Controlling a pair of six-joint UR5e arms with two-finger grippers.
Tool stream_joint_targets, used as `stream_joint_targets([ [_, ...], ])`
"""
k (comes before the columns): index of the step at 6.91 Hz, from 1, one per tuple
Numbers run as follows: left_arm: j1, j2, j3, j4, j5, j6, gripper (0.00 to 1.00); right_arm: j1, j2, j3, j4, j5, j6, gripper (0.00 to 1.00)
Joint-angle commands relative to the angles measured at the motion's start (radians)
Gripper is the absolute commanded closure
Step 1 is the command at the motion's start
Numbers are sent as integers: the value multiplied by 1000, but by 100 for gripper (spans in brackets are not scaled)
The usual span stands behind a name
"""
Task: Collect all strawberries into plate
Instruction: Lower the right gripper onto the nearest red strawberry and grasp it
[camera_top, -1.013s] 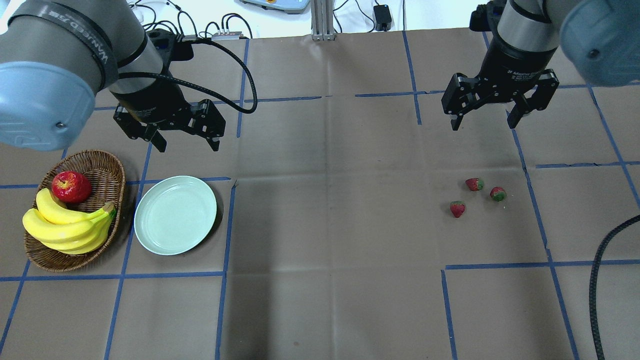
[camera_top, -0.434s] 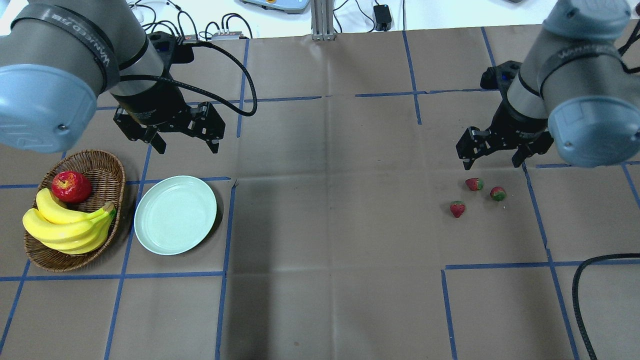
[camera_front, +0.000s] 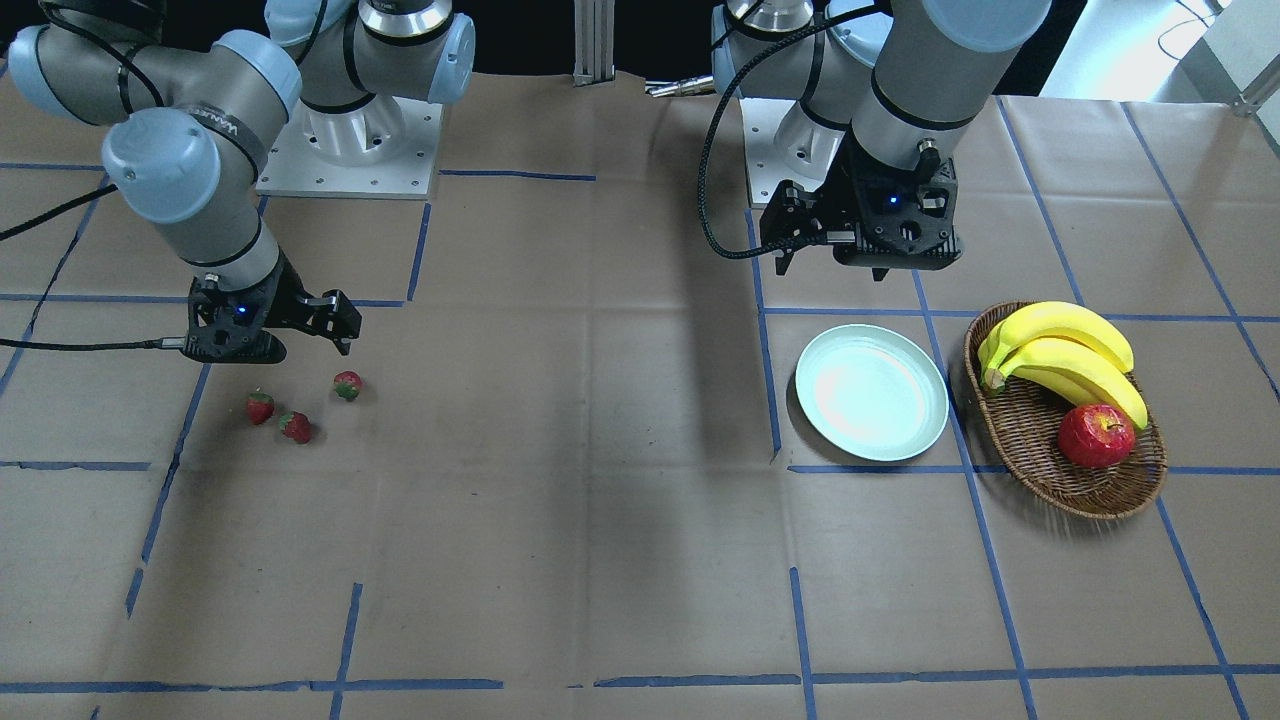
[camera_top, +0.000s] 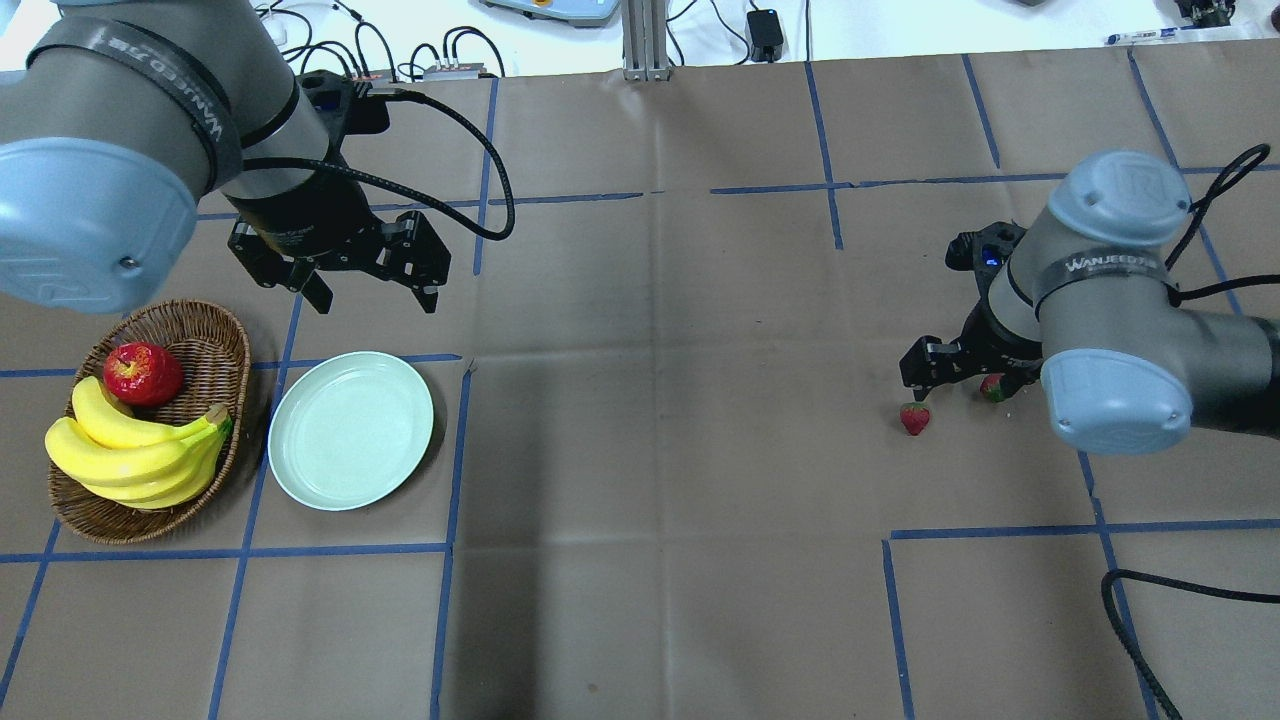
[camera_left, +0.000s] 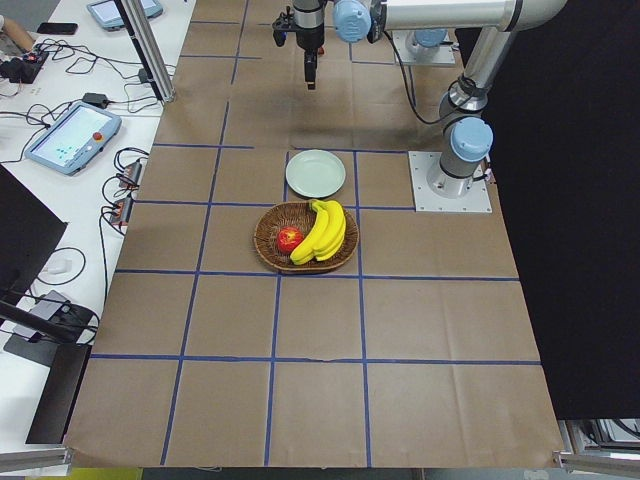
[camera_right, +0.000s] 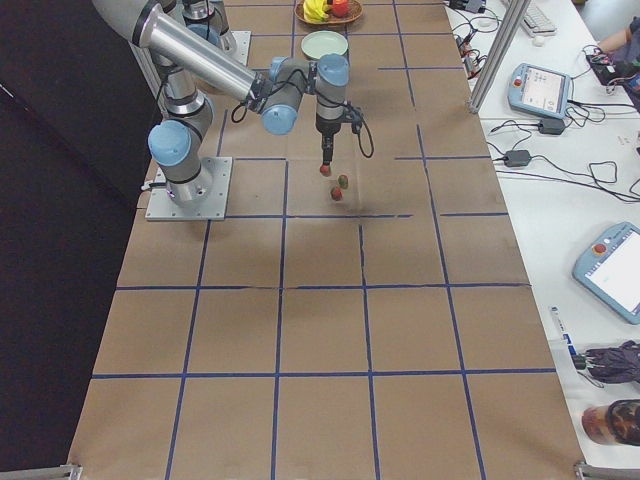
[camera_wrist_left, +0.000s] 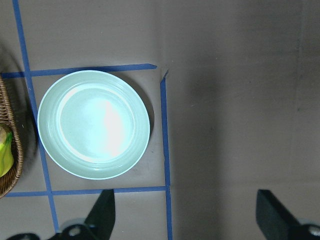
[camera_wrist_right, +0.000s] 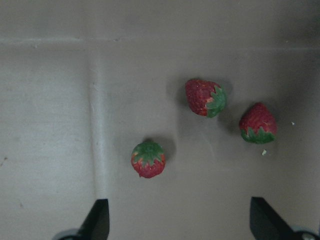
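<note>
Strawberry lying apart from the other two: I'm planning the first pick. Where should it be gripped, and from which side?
Come straight down from above and close the fingers across the red body of the strawberry, just below its green cap. It sits with the cap tilted upward and has open space on both flanks, so a top-down pinch looks easiest.

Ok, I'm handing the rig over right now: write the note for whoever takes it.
Right gripper: open, empty, low over the three small red strawberries with green caps, which lie loose on the brown paper, robot's right side.
Left gripper: open, empty, hovering by the round pale mint-green plate.
Plate: empty, beside the oval brown wicker basket, robot's left side.
Done: nothing in the plate.
Left: pick all three strawberries and carry them to the plate.
</note>
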Motion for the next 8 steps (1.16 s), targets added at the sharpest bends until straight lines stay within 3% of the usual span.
stream_joint_targets([
  [1, 0, -2, -6, -1, 0, 1, 0, 42, 96, 20, -102, 37, 38, 0],
  [3, 0, -2, -6, 0, -6, -1, 0, 47, 159, 19, -153, 36, 39, 0],
  [4, 0, -3, -8, 0, -7, 1, 0, 47, 167, 19, -150, 29, 39, 6],
  [6, 1, -6, -8, 0, -7, 1, 0, 44, 173, 16, -126, 22, 40, 19],
  [8, 2, -5, -6, 0, -7, 1, 0, 44, 173, 16, -114, 20, 40, 45],
])
